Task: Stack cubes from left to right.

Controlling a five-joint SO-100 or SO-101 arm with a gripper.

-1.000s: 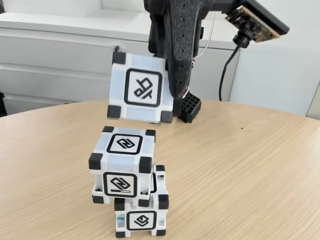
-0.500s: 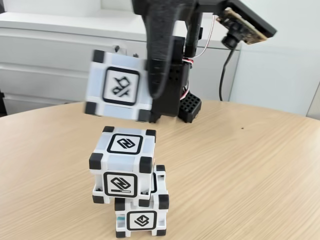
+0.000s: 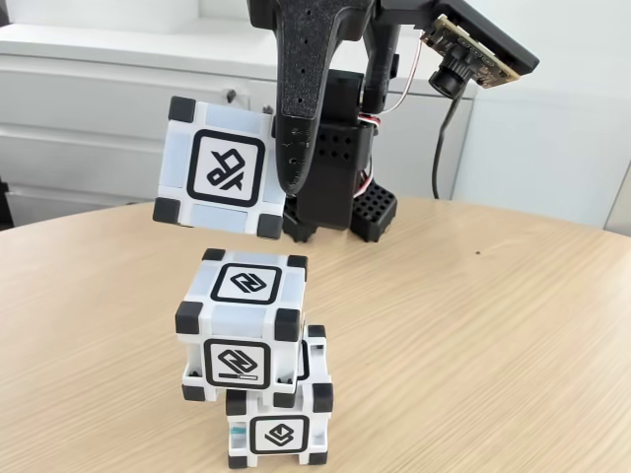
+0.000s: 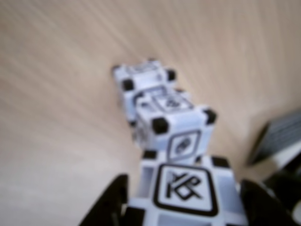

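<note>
In the fixed view the black gripper (image 3: 258, 168) hangs above the wooden table (image 3: 473, 325), closed on a white cube (image 3: 221, 168) with black corner blocks, which it holds clear of the table and slightly tilted. One black finger (image 3: 299, 118) lies along the cube's right side. Just below, and apart from the held cube, two more cubes stand near the front: an upper cube (image 3: 243, 321) rests on a lower cube (image 3: 278, 422), set off to the left. The blurred wrist view shows the held cube (image 4: 184, 189) between the dark fingers (image 4: 107, 207), with the two stacked cubes (image 4: 164, 113) on the table beyond it.
</note>
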